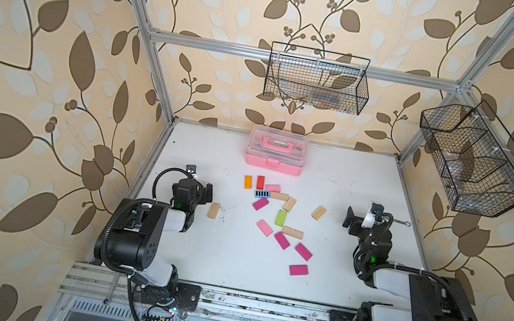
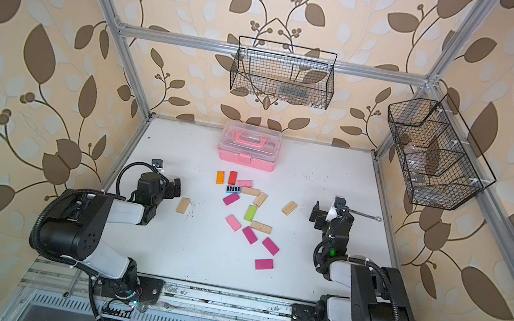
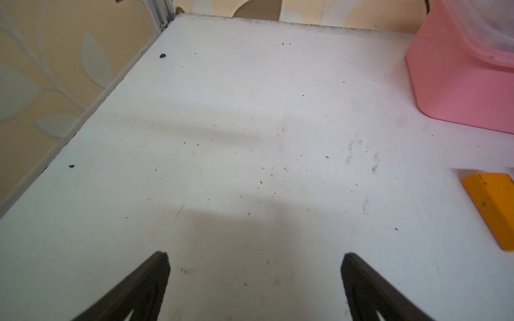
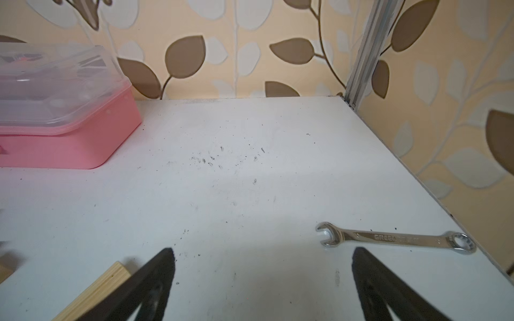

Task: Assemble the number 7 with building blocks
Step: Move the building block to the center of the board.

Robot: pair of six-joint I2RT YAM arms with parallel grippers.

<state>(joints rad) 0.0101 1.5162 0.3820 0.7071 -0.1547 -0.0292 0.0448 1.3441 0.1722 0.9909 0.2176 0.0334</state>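
While no 7 is yet laid, the blocks (image 1: 281,240) lie loose and flat on the counter (image 1: 216,267), about fifteen, none joined end to end. Main scatter: mid-counter, in front of the case (image 1: 275,150); orange block (image 1: 247,182) and red block (image 1: 260,182) side by side at its far edge, striped block (image 1: 262,194) just below them, green block (image 1: 281,218) near the middle, four magenta ones trailing toward the near side. Strays: left wood block (image 1: 214,210) just beside the left tool (image 1: 207,192); right wood block (image 1: 319,212) between the scatter and the right tool (image 1: 350,218). Left tool: jaws wide, empty, low over bare counter. Right tool: jaws wide, empty, with a wrench (image 4: 395,239) lying just beyond it, no part of the job. Step in hand, as judged: the very start, choosing a first block. Next move, as judged: settle on a bare patch for the figure, bring one tool down over a nearby stray, close across its narrow width, and set it down as the start of the short top bar, leaving room at its right end for the longer descending bar.
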